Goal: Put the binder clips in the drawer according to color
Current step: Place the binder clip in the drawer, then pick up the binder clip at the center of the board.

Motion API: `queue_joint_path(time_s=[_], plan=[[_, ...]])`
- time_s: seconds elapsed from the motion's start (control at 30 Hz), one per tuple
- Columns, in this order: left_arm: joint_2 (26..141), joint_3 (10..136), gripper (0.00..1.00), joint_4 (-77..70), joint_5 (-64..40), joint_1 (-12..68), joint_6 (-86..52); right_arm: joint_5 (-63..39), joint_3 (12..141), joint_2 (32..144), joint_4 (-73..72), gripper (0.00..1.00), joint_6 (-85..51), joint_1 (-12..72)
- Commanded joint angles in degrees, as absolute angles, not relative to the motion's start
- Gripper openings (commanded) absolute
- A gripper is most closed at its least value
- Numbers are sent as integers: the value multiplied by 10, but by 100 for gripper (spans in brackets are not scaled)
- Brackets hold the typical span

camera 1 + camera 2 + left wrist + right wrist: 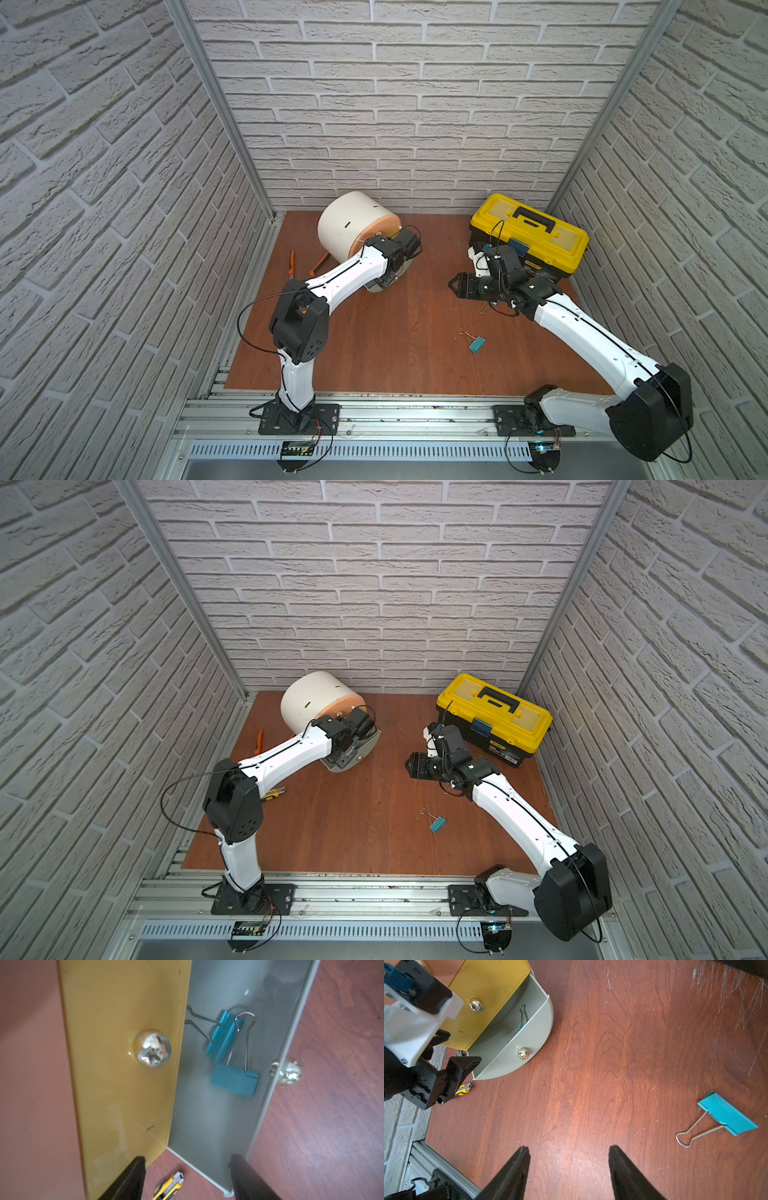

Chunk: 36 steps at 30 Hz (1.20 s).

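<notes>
1. A reddish-brown, wood-grain tabletop (395,365), matt and finely scratched, is seen under everything.
2. A white drum-shaped cabinet (349,220) is set at the table's 11 o'clock. A yellow-and-black plastic toolbox (536,237) is set at 2 o'clock.
3. The cabinet's grey-green lowest drawer (199,1122), smooth-walled with a curved front, is pulled out. The glossy yellow drawer front (116,1084) above it appears shut.
4. The left gripper (187,1157) is held at the open drawer, its fingers spread with nothing between them. The right gripper (568,1147) is likewise spread and empty, above bare wood.
5. Two teal folded-metal binder clips (234,1082) with silver wire handles are seen inside the grey-green drawer, one handle crossing the other clip.
6. One loose teal binder clip (476,344) is seen flat on the table.
   - In both top views it is found near the right gripper, at about 5 o'clock from it, and well apart from the left gripper. The right arm is therefore judged the nearer.
   - Its folded body is laid along the 2-to-8 o'clock line, with its wire handles pointed towards 10 o'clock.
   - The open drawer is found towards 10 o'clock from it.
   - A wrist turn is probably needed so that the thin body is pinched across.
</notes>
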State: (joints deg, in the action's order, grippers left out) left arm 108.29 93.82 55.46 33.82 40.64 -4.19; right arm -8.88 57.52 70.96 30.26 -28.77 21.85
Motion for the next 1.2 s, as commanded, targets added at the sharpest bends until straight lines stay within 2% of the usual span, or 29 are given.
queue_joint_path(time_s=[0.0,0.23,0.47,0.8,1.03,1.17], plan=[[1053,956,68,553,344,428,-60,-82,558,692,311,63,-299,214],[1009,937,68,571,325,474,-130,-52,521,700,344,65,-327,214],[949,878,67,554,253,496,-228,-4,490,720,376,66,-354,214],[821,721,66,421,122,504,-398,10,457,756,366,67,-372,214],[712,642,68,380,107,501,-466,23,452,804,364,68,-360,214],[630,581,69,373,94,470,-511,19,436,818,349,68,-361,214]])
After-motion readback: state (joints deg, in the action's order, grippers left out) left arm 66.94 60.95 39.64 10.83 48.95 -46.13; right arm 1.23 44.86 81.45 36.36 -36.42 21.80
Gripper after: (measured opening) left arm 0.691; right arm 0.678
